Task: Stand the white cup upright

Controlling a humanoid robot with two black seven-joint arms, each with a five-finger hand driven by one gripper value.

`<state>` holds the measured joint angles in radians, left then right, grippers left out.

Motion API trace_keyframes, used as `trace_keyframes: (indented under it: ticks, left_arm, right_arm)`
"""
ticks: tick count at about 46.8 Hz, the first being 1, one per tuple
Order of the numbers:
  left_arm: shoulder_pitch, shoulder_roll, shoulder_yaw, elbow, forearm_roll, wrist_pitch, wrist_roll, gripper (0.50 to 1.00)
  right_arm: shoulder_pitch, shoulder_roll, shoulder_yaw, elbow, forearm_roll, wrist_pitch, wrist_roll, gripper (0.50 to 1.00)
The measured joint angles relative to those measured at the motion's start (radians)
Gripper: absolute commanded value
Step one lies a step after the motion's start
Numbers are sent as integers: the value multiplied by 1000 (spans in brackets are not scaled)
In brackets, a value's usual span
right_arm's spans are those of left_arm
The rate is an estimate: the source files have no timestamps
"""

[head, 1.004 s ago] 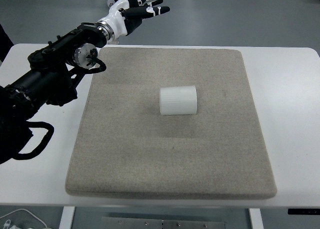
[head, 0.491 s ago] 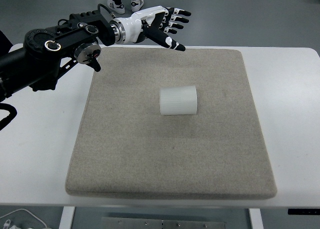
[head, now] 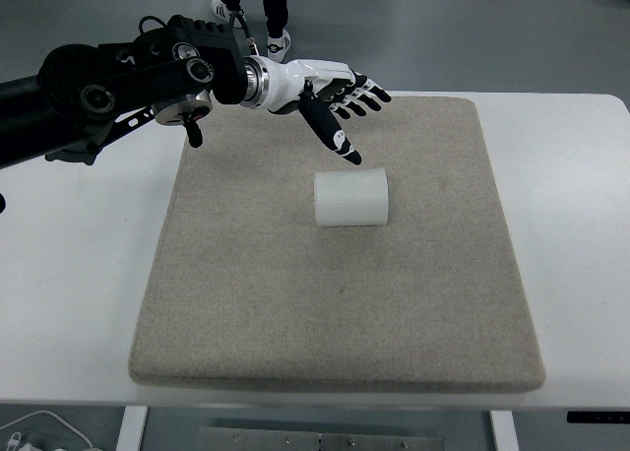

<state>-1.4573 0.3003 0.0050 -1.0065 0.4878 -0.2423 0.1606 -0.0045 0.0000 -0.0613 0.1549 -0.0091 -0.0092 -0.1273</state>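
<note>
A white ribbed cup [head: 351, 197] lies on its side near the middle of a grey mat [head: 335, 303]. My left hand [head: 340, 101] hovers over the mat's far part, just above and behind the cup, not touching it. Its white and black fingers are spread and hold nothing, with the thumb [head: 335, 136] pointing down toward the cup. The black left arm [head: 118, 87] reaches in from the left edge. No right arm shows.
The mat covers most of a white table [head: 571, 225]. A person's legs and shoes [head: 256, 8] stand on the floor beyond the table's far edge. A cable [head: 39, 431] lies on the floor at the bottom left.
My left hand has swung right and down from beyond the table's far edge to a spot just above the cup. The cup has not moved.
</note>
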Motion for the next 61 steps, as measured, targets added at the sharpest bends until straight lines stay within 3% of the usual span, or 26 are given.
trace_keyframes:
  ticks: [21, 29, 45, 61]
  left_arm:
    - [-53, -11, 101, -56, 6, 14, 20, 951]
    - [-41, -36, 117, -57, 90, 28, 27, 951]
    - [-29, -105, 168, -24, 144, 45, 27, 947]
    - [-7, -131, 172, 14, 175, 46, 25, 947]
  right_arm:
    - [0, 0, 0, 0, 0, 0, 0, 930]
    - [0, 0, 0, 0, 0, 0, 0, 930]
    - [0, 0, 0, 0, 0, 0, 0, 930]
    - [0, 0, 0, 0, 0, 0, 0, 930]
